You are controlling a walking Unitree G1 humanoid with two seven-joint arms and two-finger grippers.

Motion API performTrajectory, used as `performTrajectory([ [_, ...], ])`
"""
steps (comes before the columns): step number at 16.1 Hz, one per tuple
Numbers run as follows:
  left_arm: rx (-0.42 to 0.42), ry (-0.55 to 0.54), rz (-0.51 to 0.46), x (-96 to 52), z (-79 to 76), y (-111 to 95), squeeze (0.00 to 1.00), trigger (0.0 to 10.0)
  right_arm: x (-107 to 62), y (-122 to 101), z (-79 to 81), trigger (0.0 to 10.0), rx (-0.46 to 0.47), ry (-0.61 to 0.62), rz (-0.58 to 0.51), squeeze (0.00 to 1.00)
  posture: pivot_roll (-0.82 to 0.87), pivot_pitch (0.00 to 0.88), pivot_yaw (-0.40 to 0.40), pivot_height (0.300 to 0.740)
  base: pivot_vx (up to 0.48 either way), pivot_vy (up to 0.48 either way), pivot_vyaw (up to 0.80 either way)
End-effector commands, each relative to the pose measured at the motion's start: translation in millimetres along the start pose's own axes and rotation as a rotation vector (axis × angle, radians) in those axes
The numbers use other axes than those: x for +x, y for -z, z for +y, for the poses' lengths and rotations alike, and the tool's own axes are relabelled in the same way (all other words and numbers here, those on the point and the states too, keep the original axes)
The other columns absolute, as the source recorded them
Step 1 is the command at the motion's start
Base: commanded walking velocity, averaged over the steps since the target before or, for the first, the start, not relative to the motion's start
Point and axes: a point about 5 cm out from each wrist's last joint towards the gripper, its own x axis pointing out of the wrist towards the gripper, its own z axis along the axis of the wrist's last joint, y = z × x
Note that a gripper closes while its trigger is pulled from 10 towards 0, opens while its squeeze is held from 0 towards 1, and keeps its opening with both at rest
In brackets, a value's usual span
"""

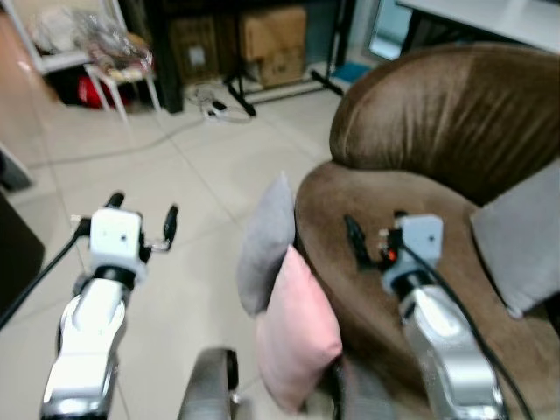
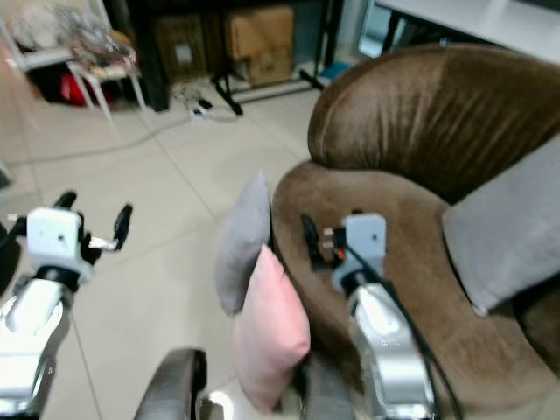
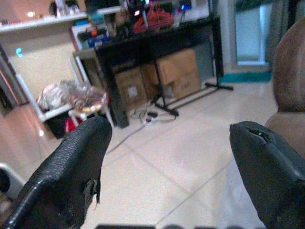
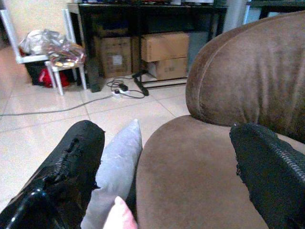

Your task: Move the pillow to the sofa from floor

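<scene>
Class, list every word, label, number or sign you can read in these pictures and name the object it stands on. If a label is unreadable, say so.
No text can be read here.
Cardboard box: a pale label on its front, too small and blurred to read.
Second cardboard box: dark marks on its front, blurred and illegible.
Pink pillow, grey pillow and brown sofa: no print or label visible.

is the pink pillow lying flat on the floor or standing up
Standing on edge: the pink pillow leans against the brown sofa front, beside a grey pillow.
</scene>
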Motion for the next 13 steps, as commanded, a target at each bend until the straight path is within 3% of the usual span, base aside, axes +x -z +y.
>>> performTrajectory([
  [1,-0.003,0.034,-0.002,1.0,-8.7,0,0.60,10.0,-3.6,10,-10.9,10.0,0.019,0.027,0.053,0.00,-0.06,0.000,-0.010,0.536,0.251,0.000,0.00],
  [7,0.028,0.039,0.030,-0.6,-9.7,7,0.54,10.0,-4.2,22,-24.4,10.0,-0.027,0.017,0.110,0.00,-0.06,0.000,-0.011,0.536,0.000,0.000,0.00],
  [13,0.054,0.106,0.056,-2.1,-14.9,13,0.55,10.0,-0.7,31,-20.5,10.0,-0.062,0.011,0.160,0.00,-0.07,0.000,-0.004,0.531,0.000,0.000,0.00],
])
